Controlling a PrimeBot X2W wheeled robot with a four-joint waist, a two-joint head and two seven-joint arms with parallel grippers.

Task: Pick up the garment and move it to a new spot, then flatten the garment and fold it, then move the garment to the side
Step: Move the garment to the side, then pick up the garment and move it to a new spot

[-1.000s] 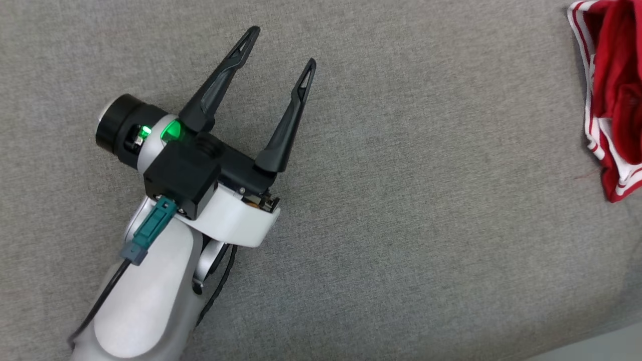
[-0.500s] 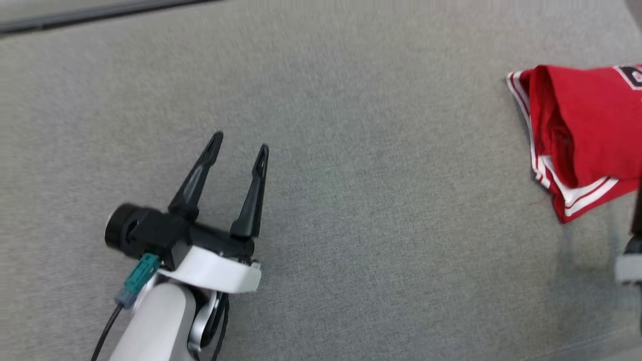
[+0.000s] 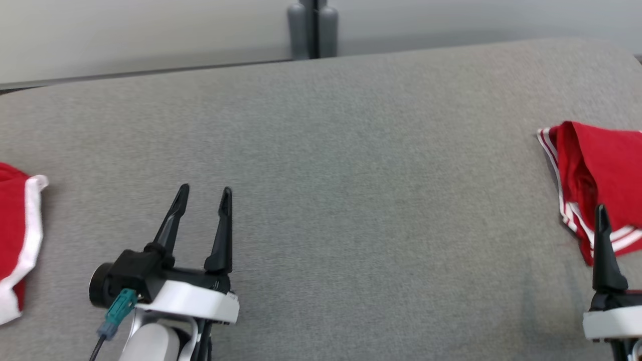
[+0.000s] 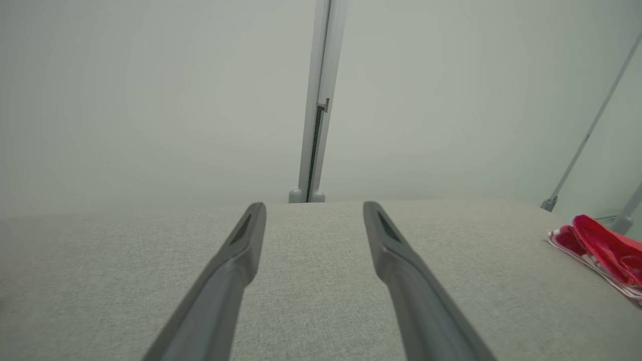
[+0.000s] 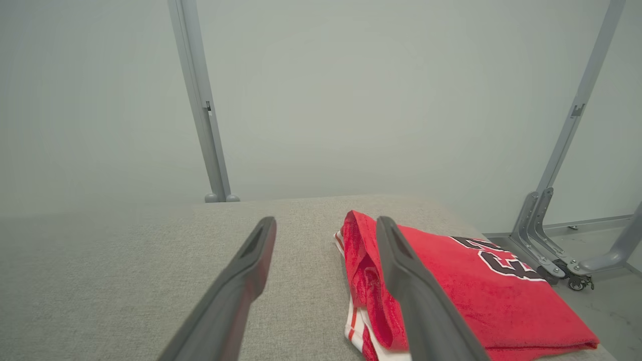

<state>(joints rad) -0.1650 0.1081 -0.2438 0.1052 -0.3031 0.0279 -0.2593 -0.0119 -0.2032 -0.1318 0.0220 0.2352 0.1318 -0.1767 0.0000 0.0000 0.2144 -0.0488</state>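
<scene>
Head view tilted up over the last second, so most of the shift you saw was the camera, not the things: the table's (image 3: 351,150) far edge and a grey post (image 3: 312,27) came into frame. The red jersey (image 3: 597,160) lay folded at the table's right end, gripped by neither hand, so I'd judge the move-aside step done. Another red-and-white garment (image 3: 17,235) showed at the left edge. Your left hand (image 3: 204,190) went from angled to pointing nearly straight ahead, well above bare table, fingers spread, empty. Your right hand (image 5: 326,223) was spread and empty too, one fingertip over the jersey's near corner; couldn't tell if it touched
</scene>
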